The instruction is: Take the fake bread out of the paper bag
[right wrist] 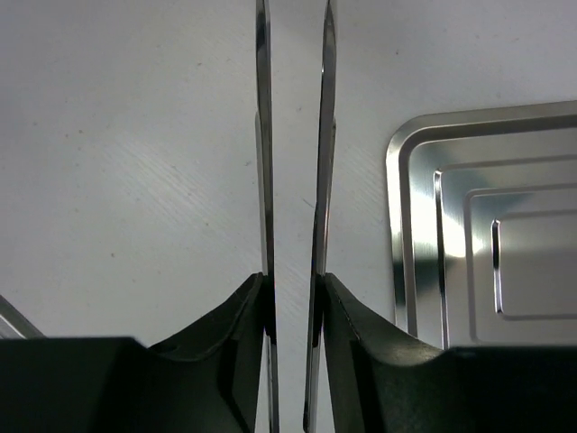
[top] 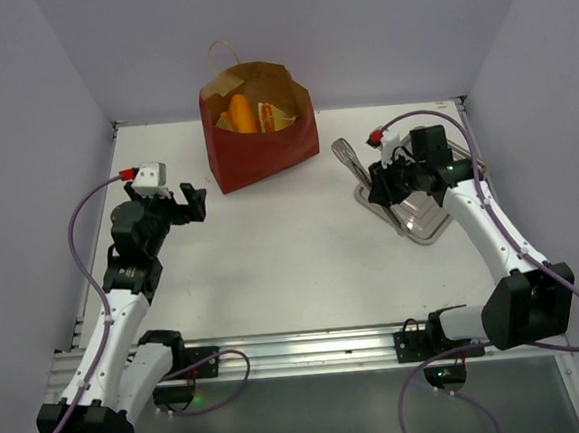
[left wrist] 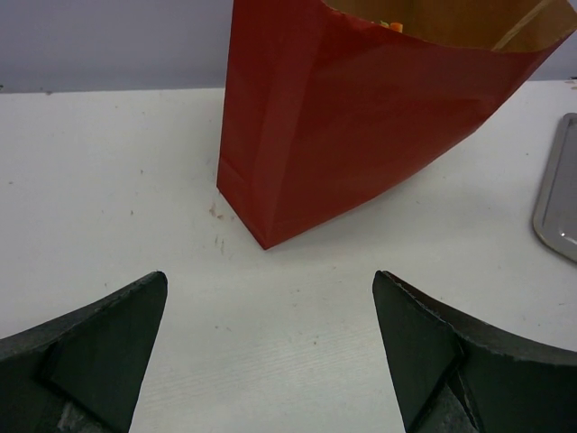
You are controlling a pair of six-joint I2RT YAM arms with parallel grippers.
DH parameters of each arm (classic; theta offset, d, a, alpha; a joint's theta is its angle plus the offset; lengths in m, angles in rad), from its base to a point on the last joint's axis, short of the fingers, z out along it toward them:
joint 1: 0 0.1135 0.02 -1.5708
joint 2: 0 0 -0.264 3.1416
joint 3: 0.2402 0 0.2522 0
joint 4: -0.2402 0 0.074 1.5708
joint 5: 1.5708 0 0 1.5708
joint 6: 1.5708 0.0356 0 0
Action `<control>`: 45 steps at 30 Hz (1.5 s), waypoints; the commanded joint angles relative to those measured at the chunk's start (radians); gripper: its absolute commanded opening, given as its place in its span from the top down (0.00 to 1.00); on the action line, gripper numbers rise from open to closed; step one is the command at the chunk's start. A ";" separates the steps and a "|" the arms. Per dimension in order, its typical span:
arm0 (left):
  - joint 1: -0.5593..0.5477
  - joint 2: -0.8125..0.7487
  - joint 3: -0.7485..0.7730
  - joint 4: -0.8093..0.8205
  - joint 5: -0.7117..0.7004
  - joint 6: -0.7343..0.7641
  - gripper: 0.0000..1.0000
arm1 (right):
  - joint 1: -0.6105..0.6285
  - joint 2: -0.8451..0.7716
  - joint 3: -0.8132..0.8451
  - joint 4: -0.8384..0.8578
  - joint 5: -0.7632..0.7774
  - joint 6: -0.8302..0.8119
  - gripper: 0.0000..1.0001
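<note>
- Step in hand, as judged: the right gripper has to carry the tongs to the mouth of the paper bag. The fake bread is not yet out.
- Right gripper: its fingers are narrow and press on the outer faces of the two tong blades. The blades stand close together with nothing seen between them.
- Left gripper: its fingers are spread wide and hold nothing. It faces the red side of the bag and stands apart from it.
- Location: the bag stands upright at the far middle of the table, mouth open upward. An orange loaf-shaped piece and a paler piece beside it lie inside.
- Advice: the tongs should enter from above, blades opened enough to straddle the orange piece along its narrow side. The bag is light paper and likely to tip or slide, so the left gripper could steady its wall or rim.
- Materials: the bag is smooth and creased, red outside and brown kraft inside, with a thin tan loop handle.
- The tongs are thin polished metal strips, likely slippery on a smooth bread surface.
- The tray is bright stamped metal with rounded corners and stepped ridges. It lies just beside the right gripper.
</note>
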 commanded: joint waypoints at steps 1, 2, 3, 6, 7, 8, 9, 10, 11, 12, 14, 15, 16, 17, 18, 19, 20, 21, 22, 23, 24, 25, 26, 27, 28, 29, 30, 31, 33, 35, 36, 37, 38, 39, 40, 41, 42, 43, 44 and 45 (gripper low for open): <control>-0.008 -0.036 0.010 0.063 0.030 0.029 0.00 | -0.032 -0.039 0.040 -0.011 -0.066 -0.020 0.64; -0.008 -0.041 0.007 0.069 0.033 0.029 0.00 | -0.037 -0.042 0.037 -0.013 -0.077 -0.020 0.62; -0.008 -0.046 0.007 0.070 0.033 0.028 0.00 | -0.046 -0.045 0.035 -0.013 -0.081 -0.020 0.62; -0.008 -0.041 0.002 0.078 0.032 0.019 0.00 | -0.052 -0.062 0.026 -0.013 -0.091 -0.024 0.58; -0.008 -0.040 0.002 0.078 0.027 0.014 0.00 | -0.055 -0.066 0.023 -0.011 -0.092 -0.026 0.58; -0.008 -0.035 0.001 0.079 0.020 0.002 0.00 | -0.057 -0.076 0.022 -0.013 -0.098 -0.029 0.57; -0.008 -0.032 0.001 0.076 0.018 -0.001 0.00 | -0.058 -0.080 0.020 -0.013 -0.098 -0.031 0.57; -0.008 -0.030 0.001 0.072 0.018 -0.006 0.00 | -0.060 -0.085 0.019 -0.011 -0.097 -0.031 0.57; -0.008 -0.032 0.001 0.069 0.024 -0.020 0.00 | -0.061 -0.088 0.014 -0.011 -0.097 -0.032 0.57; -0.008 -0.032 -0.002 0.067 0.027 -0.026 0.00 | -0.061 -0.097 0.012 -0.011 -0.097 -0.035 0.57; -0.008 -0.046 -0.005 0.066 0.039 -0.050 0.00 | -0.068 -0.102 0.008 -0.011 -0.094 -0.037 0.57; -0.008 -0.055 -0.001 0.063 0.043 -0.060 0.00 | -0.068 -0.106 0.006 -0.010 -0.089 -0.037 0.57; -0.008 -0.059 0.004 0.060 0.046 -0.070 0.00 | -0.071 -0.108 0.003 -0.010 -0.088 -0.038 0.57; -0.008 -0.061 0.011 0.052 0.046 -0.080 0.00 | -0.071 -0.112 0.002 -0.010 -0.085 -0.038 0.57; -0.008 -0.061 0.024 0.046 0.044 -0.107 0.00 | -0.075 -0.118 -0.001 -0.008 -0.083 -0.040 0.57; -0.008 -0.055 0.056 0.040 0.044 -0.121 0.00 | -0.075 -0.122 -0.007 -0.005 -0.083 -0.038 0.58; -0.008 -0.046 0.079 0.023 0.032 -0.151 0.00 | -0.075 -0.126 -0.012 0.000 -0.085 -0.034 0.58; -0.008 -0.015 0.106 0.009 0.024 -0.167 0.00 | -0.077 -0.131 -0.017 0.010 -0.086 -0.029 0.59; -0.008 0.008 0.178 -0.008 0.020 -0.184 0.00 | -0.080 -0.141 -0.029 0.018 -0.089 -0.026 0.59; -0.008 0.034 0.218 -0.040 0.015 -0.211 0.00 | -0.081 -0.146 -0.037 0.024 -0.098 -0.017 0.59; -0.008 0.099 0.263 -0.086 0.013 -0.227 0.00 | -0.086 -0.152 -0.044 0.042 -0.104 -0.012 0.59; -0.008 0.138 0.360 -0.109 0.013 -0.239 0.01 | -0.089 -0.161 -0.067 0.053 -0.111 -0.005 0.59; -0.007 0.175 0.408 -0.150 0.029 -0.261 0.02 | -0.091 -0.166 -0.078 0.073 -0.130 0.011 0.59; -0.006 0.256 0.456 -0.170 0.038 -0.271 0.02 | -0.098 -0.171 -0.087 0.079 -0.141 0.015 0.60; -0.006 0.301 0.503 -0.183 0.047 -0.282 0.03 | -0.101 -0.175 -0.095 0.081 -0.152 0.017 0.60; -0.006 0.340 0.595 -0.204 0.071 -0.300 0.04 | -0.107 -0.184 -0.095 0.081 -0.166 0.019 0.60; -0.006 0.429 0.642 -0.212 0.082 -0.310 0.04 | -0.117 -0.192 -0.096 0.081 -0.173 0.019 0.60; -0.006 0.478 0.691 -0.223 0.089 -0.314 0.05 | -0.120 -0.198 -0.101 0.081 -0.184 0.019 0.60; -0.005 0.619 0.844 -0.266 0.096 -0.322 0.07 | -0.123 -0.214 -0.107 0.081 -0.213 0.023 0.60; -0.005 0.716 0.944 -0.296 0.115 -0.304 0.11 | -0.126 -0.223 -0.113 0.081 -0.226 0.023 0.60; -0.005 0.811 1.046 -0.310 0.115 -0.296 0.12 | -0.127 -0.227 -0.115 0.081 -0.238 0.023 0.60; -0.005 0.859 1.100 -0.325 0.107 -0.288 0.13 | -0.127 -0.231 -0.118 0.079 -0.246 0.023 0.60; -0.003 0.903 1.155 -0.367 0.096 -0.270 0.14 | -0.129 -0.232 -0.118 0.079 -0.252 0.025 0.60; -0.003 0.990 1.262 -0.385 0.096 -0.258 0.15 | -0.130 -0.235 -0.121 0.079 -0.261 0.025 0.60; -0.003 1.034 1.315 -0.402 0.093 -0.250 0.15 | -0.130 -0.235 -0.124 0.079 -0.272 0.023 0.60; -0.003 1.071 1.366 -0.433 0.092 -0.232 0.16 | -0.132 -0.237 -0.124 0.079 -0.279 0.022 0.60; -0.005 1.139 1.412 -0.448 0.083 -0.224 0.17 | -0.134 -0.237 -0.126 0.078 -0.285 0.020 0.60; -0.003 1.166 1.477 -0.456 0.078 -0.216 0.17 | -0.132 -0.237 -0.127 0.078 -0.289 0.019 0.60; -0.003 1.184 1.495 -0.451 0.067 -0.200 0.18 | -0.134 -0.238 -0.127 0.078 -0.292 0.016 0.60; 0.000 1.213 1.504 -0.444 0.064 -0.195 0.18 | -0.135 -0.237 -0.127 0.078 -0.293 0.014 0.60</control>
